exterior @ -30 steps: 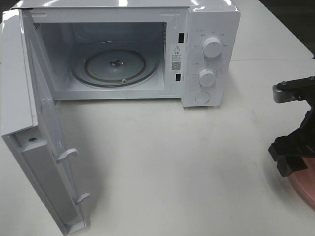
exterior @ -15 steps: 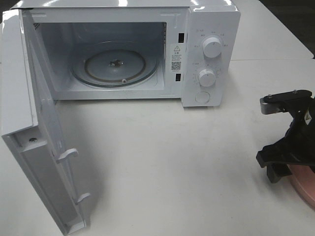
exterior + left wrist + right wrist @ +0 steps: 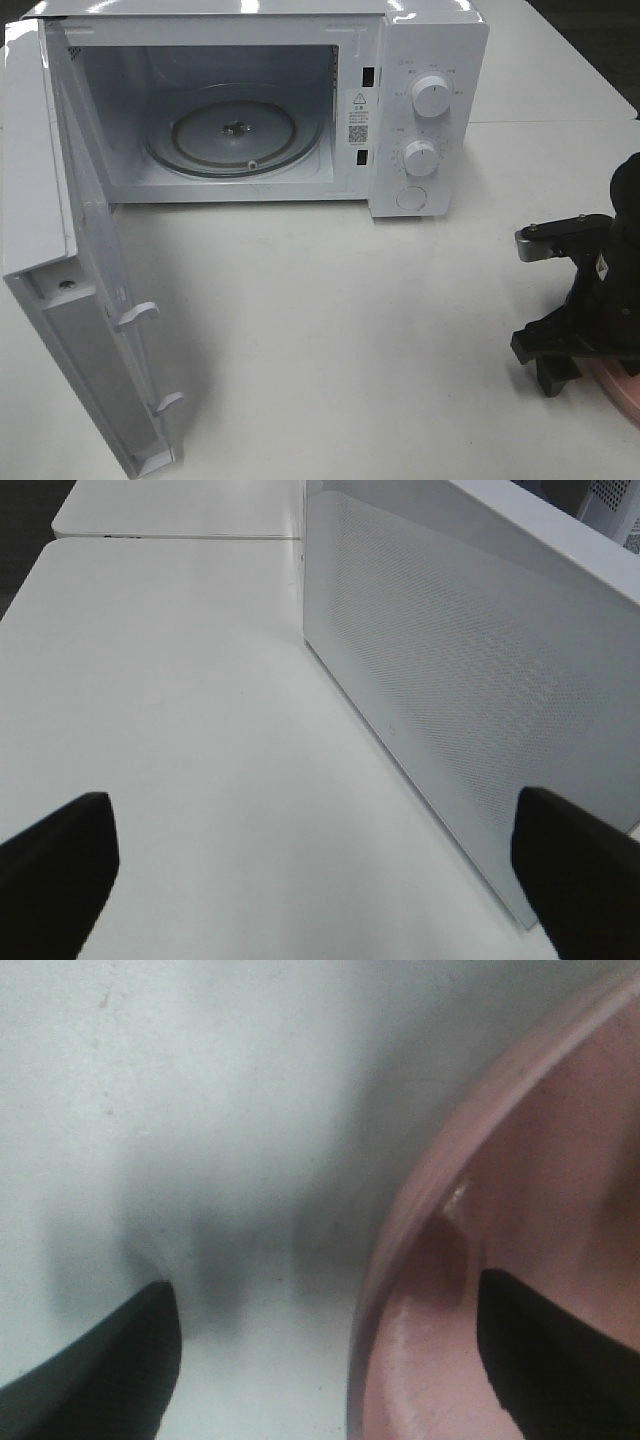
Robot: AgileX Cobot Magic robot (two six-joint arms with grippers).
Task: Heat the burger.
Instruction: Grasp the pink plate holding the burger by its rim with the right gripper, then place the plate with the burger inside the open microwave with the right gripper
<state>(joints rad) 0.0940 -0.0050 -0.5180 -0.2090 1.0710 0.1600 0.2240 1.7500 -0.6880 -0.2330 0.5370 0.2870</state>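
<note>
Your right jaws stand apart astride the rim of the pink plate (image 3: 420,1250), one inside it, one over the table (image 3: 350,330), likely so plate and food travel together. Your left jaws gape wide and empty beside the microwave (image 3: 430,60) door (image 3: 450,680), which hangs open to expose the glass turntable (image 3: 235,130). The burger shows in no view; it may sit on the plate beneath the right arm (image 3: 605,300).

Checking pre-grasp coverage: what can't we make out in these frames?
- Burger: in no view.
- Plate: cut off by the high view's right edge and covered by the right arm. The right wrist view is blurred and shows only the rim, not what's on it.
- Left gripper: outside the high view; the left wrist view shows only its tips.
- Dial labels: too small in the high view.
</note>
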